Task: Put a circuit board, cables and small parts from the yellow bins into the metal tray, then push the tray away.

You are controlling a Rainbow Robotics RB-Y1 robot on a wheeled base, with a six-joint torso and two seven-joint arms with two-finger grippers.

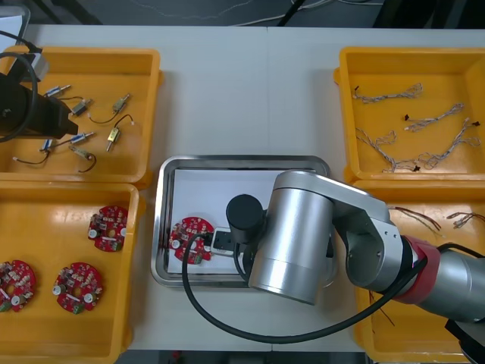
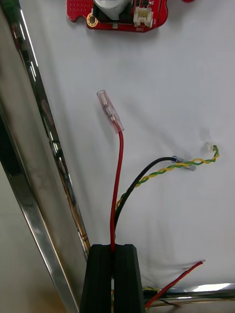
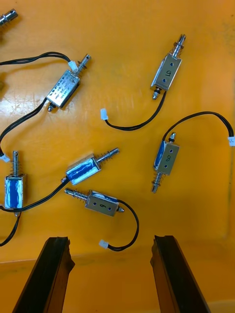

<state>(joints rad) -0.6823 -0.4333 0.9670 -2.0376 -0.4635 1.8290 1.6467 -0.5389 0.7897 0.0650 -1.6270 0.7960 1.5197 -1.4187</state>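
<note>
Cables (image 2: 117, 195) pinched in right gripper (image 2: 113, 247) beside tray (image 2: 45, 161) rim; left gripper (image 3: 110, 239) wide over small metal parts (image 3: 166, 157)

One arm gripping, one open.
The right arm (image 1: 326, 227) reaches in from 4 o'clock to the centre, wrist bent down, right jaws pinched on a red cable (image 2: 117, 195); the left arm (image 1: 21, 114) hangs at 10 o'clock, left jaws spread wide.

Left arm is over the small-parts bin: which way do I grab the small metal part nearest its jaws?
Take the small metal part by its boxy body, from straight above, probably. It lies flat, lengthwise across the left gripper's open jaws, so turn the wrist to close on its long flat sides, avoiding the thin pin and looping lead.
</note>
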